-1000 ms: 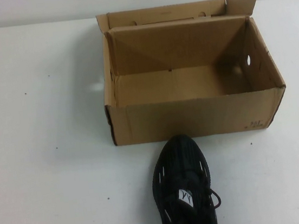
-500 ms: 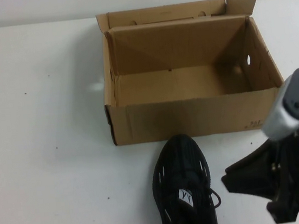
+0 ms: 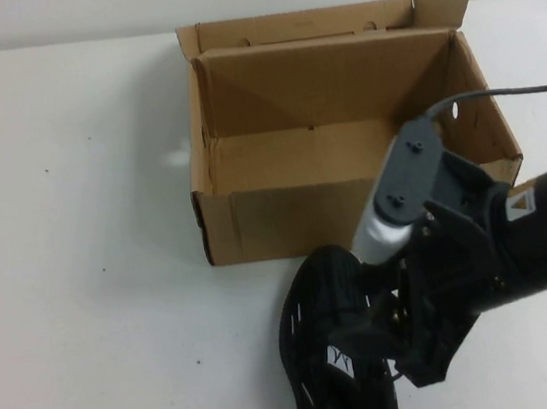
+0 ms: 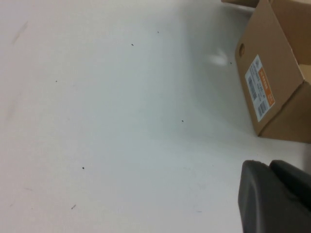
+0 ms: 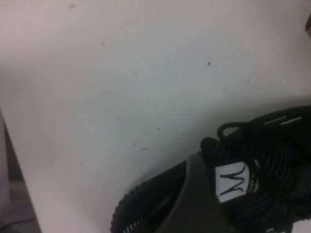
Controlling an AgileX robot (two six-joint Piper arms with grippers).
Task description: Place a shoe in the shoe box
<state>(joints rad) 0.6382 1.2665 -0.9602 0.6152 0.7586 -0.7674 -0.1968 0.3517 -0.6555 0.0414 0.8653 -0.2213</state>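
Right gripper (image 3: 383,326) over black sneaker (image 3: 326,288), reaching to grasp.
Sneaker on table, toe touching open shoe box (image 3: 354,210); finger state unclear. Left gripper (image 4: 272,199) parked, unclear. Grip midfoot, clear front wall.

The right pincer (image 3: 373,327) covers part of the shoe (image 3: 324,288), whose heel the high view's edge cuts off.

The shoe (image 5: 262,170) lies on the white table (image 5: 121,73) — black, laces showing. A dark finger (image 5: 194,204) of the right gripper sits at 9 o'clock of its white tongue label (image 5: 232,180), just beside it.
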